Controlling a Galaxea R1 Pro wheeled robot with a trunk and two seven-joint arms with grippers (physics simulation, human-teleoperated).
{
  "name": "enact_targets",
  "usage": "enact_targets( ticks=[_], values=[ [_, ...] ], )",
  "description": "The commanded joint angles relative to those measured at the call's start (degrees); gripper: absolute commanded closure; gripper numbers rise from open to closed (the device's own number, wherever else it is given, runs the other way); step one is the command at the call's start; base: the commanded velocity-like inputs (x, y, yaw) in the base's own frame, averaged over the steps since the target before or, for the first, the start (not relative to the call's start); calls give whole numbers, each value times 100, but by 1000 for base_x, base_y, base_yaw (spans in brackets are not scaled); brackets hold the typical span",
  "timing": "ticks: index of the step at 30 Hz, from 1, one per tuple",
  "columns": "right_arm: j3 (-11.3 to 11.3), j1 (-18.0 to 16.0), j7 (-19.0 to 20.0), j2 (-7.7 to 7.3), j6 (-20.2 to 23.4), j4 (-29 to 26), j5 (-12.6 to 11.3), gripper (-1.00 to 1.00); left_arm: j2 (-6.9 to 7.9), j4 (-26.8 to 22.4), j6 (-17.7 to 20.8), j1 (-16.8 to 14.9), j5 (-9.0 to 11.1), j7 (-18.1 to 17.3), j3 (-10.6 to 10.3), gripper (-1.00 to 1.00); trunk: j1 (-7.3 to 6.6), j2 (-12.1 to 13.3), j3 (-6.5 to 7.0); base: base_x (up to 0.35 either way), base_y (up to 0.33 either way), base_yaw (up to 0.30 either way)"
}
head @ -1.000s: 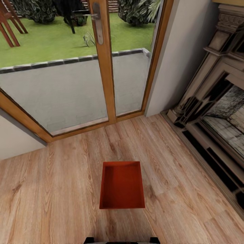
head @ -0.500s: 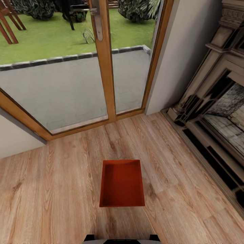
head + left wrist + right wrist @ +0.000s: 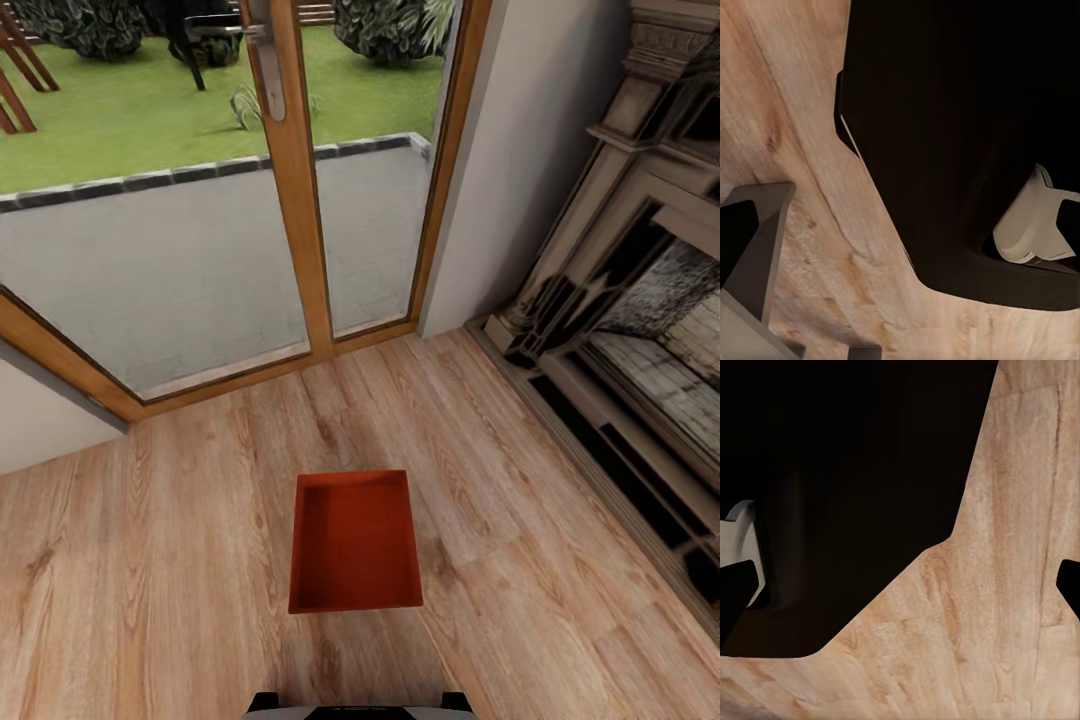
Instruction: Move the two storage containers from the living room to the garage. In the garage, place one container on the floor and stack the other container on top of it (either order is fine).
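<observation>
Shifted view since a second ago: whole scene slid slightly left and door frame sits at about the same height, so the camera moved, not the things; bin (image 3: 354,542) keeps its spot on the floor relative to the planks. One red-orange bin, open top up, sits flat on the light wood-plank floor (image 3: 150,580) of the living room, straight ahead of the robot base (image 3: 355,706), near it, long axis pointing toward the glass doors (image 3: 200,250). Bin looks empty inside. Wood-framed doors stand beyond the bin, patio and lawn visible through the glass. Fireplace (image 3: 640,330) with carved surround stands to the right, well apart from the bin. White wall (image 3: 500,170) sits between doors and fireplace. Left wrist view shows plank floor, dark robot body (image 3: 960,135) and grey finger parts (image 3: 754,255) of the left end effector; cannot tell if open or closed. Right wrist view shows floor and dark body (image 3: 847,487); right end effector state cannot be told either.
</observation>
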Motion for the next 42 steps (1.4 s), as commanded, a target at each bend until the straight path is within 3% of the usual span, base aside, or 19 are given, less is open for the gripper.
enact_targets(
  ticks=[1, 42],
  values=[
    [48, -5, -7, 5, -30, 17, -49, -100, 0, 6, -20, -2, 42, -4, -15, -100, 1, -3, -3, 0, 0, 0],
    [48, -5, -32, -4, -38, -5, -92, -100, -14, 6, -7, -2, 42, -12, -15, -100, 1, -3, -3, 0, 0, 0]
  ],
)
